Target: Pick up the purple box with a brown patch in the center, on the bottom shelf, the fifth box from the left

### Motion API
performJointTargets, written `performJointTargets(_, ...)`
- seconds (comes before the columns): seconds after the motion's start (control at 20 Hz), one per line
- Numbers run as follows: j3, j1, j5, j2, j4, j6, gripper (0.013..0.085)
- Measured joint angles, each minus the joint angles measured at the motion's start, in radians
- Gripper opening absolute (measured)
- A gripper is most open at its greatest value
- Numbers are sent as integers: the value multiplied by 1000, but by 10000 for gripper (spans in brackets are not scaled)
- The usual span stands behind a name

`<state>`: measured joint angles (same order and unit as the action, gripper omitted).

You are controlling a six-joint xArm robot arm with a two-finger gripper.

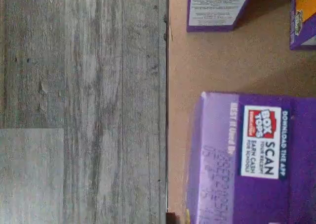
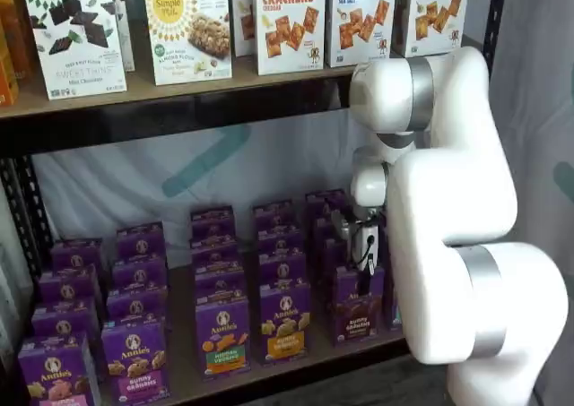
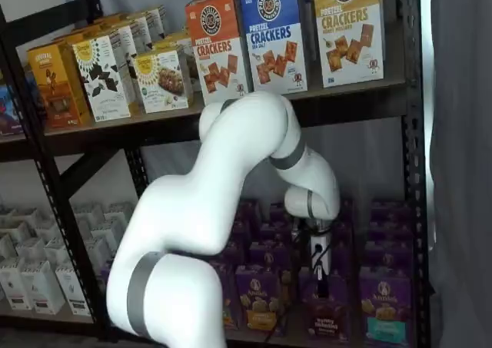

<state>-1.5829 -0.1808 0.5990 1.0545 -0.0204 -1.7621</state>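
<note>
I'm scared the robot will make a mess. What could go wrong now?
1. The purple box stands close between its neighbours, the orange-patch box and the teal-patch box; the gripper could bump one over.
2. The gripper is down low near the shelf, but the box could still slip.
3. More boxes stand right behind it and could get knocked.

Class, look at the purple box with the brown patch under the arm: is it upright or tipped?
Upright. In both shelf views the purple box stands square on the bottom shelf, front facing out, level with its neighbours.
</note>
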Motion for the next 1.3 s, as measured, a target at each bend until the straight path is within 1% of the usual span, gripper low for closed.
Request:
performJointTargets(0.05, 1, -1, -1, -1, -2, -2, 410)
performJointTargets(0.1, 2, -1, -2, -2, -3, -4, 410)
performJointTargets(0.15, 4, -2, -3, -4, -4, -5, 370)
performJointTargets(0.2, 5, -2, -4, -5, -6, -8, 370)
performJointTargets(0.25, 8, -3, -8, -7, -10, -12, 330)
performJointTargets(0.55, 24, -9, -11, -23, -12, -20, 330)
performJointTargets(0.6, 27, -10, -10, -25, -9, -18, 290)
performJointTargets(0.7, 32, -11, -10, -30, -5, -16, 290)
performJointTargets(0.95, 59, -14, -10, -51, -12, -25, 290)
performJointTargets(1.0, 68, -14, -8, -58, -27, -38, 290)
performJointTargets(1.1, 101, -18, -5, -85, -89, -95, 290)
performJointTargets(1.15, 122, -21, -9, -101, -109, -116, 290)
performJointTargets(1.3, 189, -29, -38, -149, -146, -158, 290)
